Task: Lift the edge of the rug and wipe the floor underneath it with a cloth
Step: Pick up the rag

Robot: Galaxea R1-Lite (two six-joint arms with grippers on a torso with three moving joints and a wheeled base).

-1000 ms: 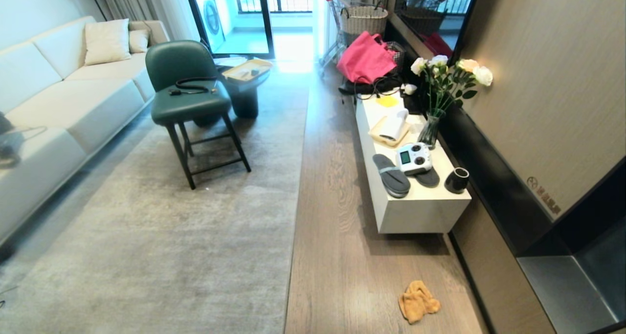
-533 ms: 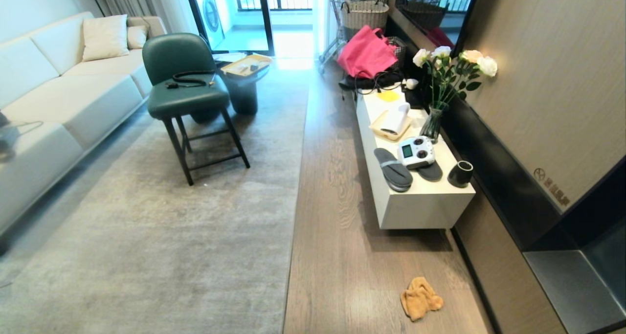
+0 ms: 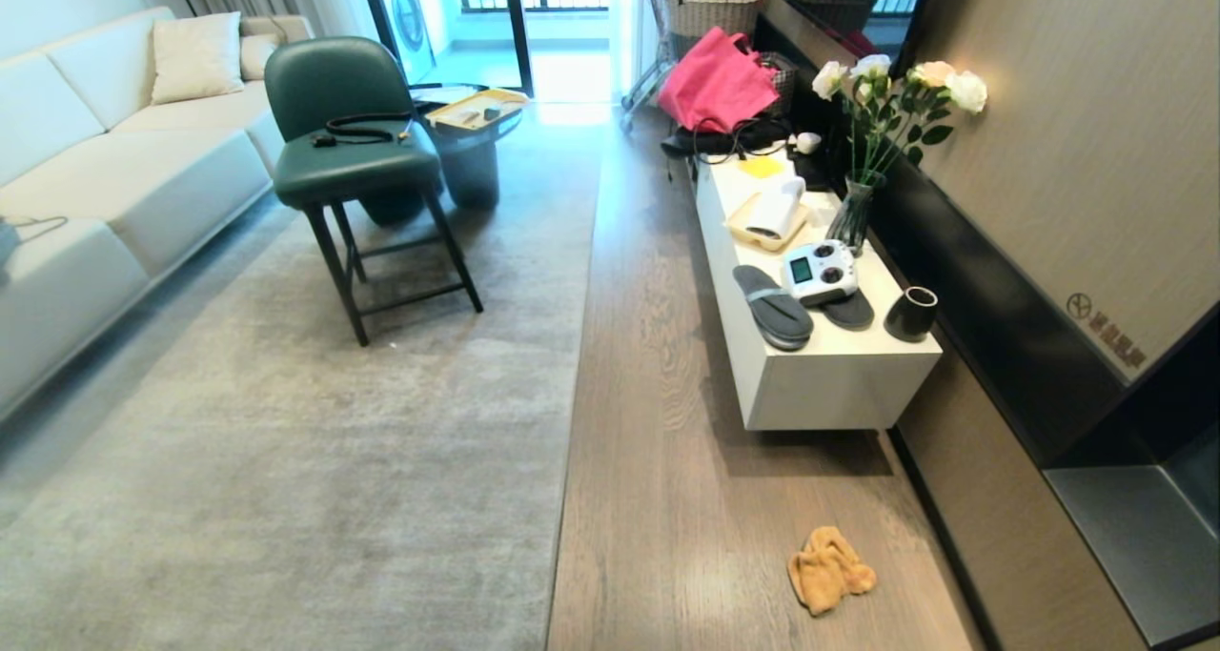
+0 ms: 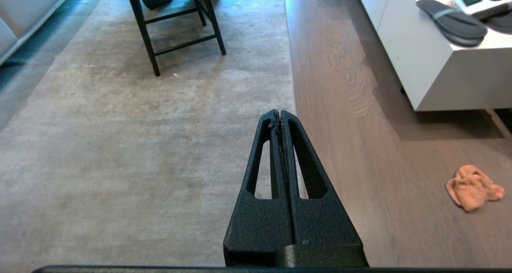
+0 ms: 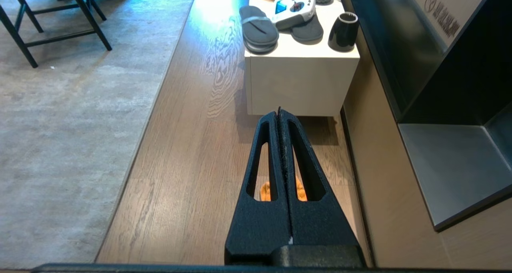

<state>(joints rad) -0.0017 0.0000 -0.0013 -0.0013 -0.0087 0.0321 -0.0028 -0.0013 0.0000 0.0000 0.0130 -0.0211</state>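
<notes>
Beside the low white table (image 3: 829, 384), on the floor (image 3: 658, 460), the cloth (image 3: 827, 568) is seen lying crumpled on the bare planks, past the table's near end and close to the wall panel; it is touched by neither gripper. On the far side of the plank strip from the table, the rug edge (image 3: 570, 394) runs straight and is laid flat on the floor; the cloth is kept well apart from it.

Two grey slippers (image 3: 774, 306), a white controller (image 3: 820, 272), a dark cup (image 3: 910, 313) and a vase of white flowers (image 3: 863, 170) are carried on the table; a pink bag (image 3: 717, 84) is placed beyond the table's far end. A green chair (image 3: 348, 146) is stood on the rug, across the floor strip from the table.

The left gripper (image 4: 279, 114) is held above the rug edge with its fingers pressed together, nothing being pinched; the right gripper (image 5: 279, 112) is held above the floor off the table's near end, its fingers likewise pressed together and empty, with the cloth partly visible through the finger slots in the right wrist view.
</notes>
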